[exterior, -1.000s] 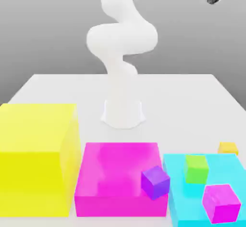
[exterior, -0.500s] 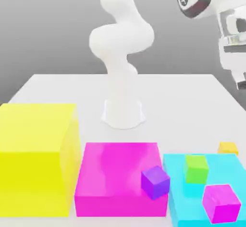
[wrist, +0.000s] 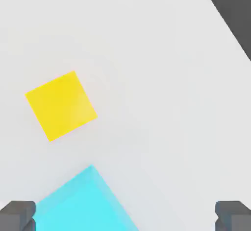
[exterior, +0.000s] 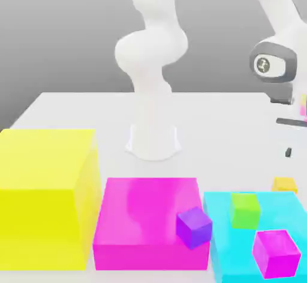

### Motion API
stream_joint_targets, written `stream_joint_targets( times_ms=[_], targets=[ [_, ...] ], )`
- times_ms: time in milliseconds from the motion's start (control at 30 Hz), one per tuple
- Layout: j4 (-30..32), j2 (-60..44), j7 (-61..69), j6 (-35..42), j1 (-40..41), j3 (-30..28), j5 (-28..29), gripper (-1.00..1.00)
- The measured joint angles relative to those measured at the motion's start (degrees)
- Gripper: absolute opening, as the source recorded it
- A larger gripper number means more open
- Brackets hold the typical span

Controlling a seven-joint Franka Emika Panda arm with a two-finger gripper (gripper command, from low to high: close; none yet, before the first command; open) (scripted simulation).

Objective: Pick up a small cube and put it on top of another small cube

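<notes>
The gripper (wrist: 125,215) hangs with jaws wide apart and empty above the table (exterior: 78,111), because the yellow cube (wrist: 61,105) it must lift sits below by the cyan block (wrist: 83,203), while the purple cube (exterior: 194,227) waits on the magenta block's (exterior: 144,213) corner.

A small glossy yellow-orange cube (exterior: 284,184) sits on the white table (exterior: 72,111), just behind a large cyan block (exterior: 231,246). A small violet cube (exterior: 193,227) rests on a large magenta block (exterior: 144,216); the white arm (exterior: 153,48) arches overhead.
</notes>
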State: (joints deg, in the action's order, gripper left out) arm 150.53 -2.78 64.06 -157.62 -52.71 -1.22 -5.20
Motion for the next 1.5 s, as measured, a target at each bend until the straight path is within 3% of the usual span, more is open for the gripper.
stream_joint_targets(
  times_ms=[167, 333, 367, 600, 800, 1200, 1400, 1433, 1500],
  targets=[
    [1.8, -5.6, 7.3, -3.5, -2.0, 1.4, 4.9, 0.00],
    [0.1, -15.5, 7.7, -11.4, -2.3, 1.3, 6.0, 0.00],
    [-0.1, -17.0, 7.8, -12.6, -2.2, 1.4, 6.0, -1.00],
    [-0.2, -17.1, 7.8, -12.6, -2.3, 1.4, 5.9, -1.00],
    [1.8, -6.1, 8.1, -3.6, -2.0, 1.2, 5.4, -1.00],
    [-5.6, 8.0, -1.6, 17.6, 24.8, -13.8, 7.5, -1.00],
    [-4.9, 1.9, -0.2, 11.3, 26.3, -14.9, 4.4, -1.00],
    [-4.7, 0.7, 0.1, 9.9, 26.3, -15.0, 3.9, 1.00],
    [-4.7, 0.7, 0.1, 9.9, 26.3, -15.0, 3.9, 1.00]
  ],
)
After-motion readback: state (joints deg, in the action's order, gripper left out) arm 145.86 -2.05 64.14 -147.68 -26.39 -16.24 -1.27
